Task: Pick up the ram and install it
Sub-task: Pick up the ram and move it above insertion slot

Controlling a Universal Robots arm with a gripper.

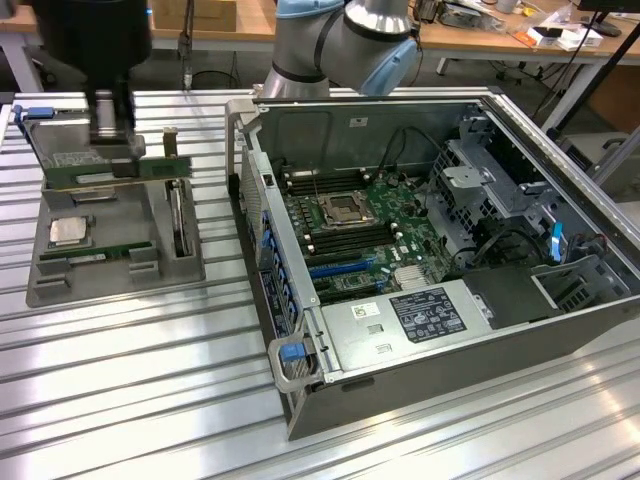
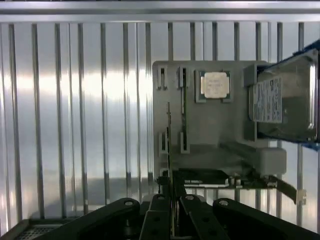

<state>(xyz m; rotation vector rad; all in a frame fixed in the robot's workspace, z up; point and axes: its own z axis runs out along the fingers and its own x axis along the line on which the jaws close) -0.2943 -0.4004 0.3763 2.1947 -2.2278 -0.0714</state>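
Lab, cluttered workbenches [image 1: 480, 38], open server case [image 1: 480, 370]

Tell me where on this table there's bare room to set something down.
In the exterior view, the slatted table is bare on the camera's side of the grey tray and the open computer case. The strip between tray and case is narrow. The tray is crowded, with the end effector over it; the case is packed.

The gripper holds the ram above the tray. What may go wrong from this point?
1. The gripper holds the ram above the gray tray, close to the card's upright bracket; the ram's end might catch it.
2. The case wall stands between tray and motherboard; a low path could strike it.
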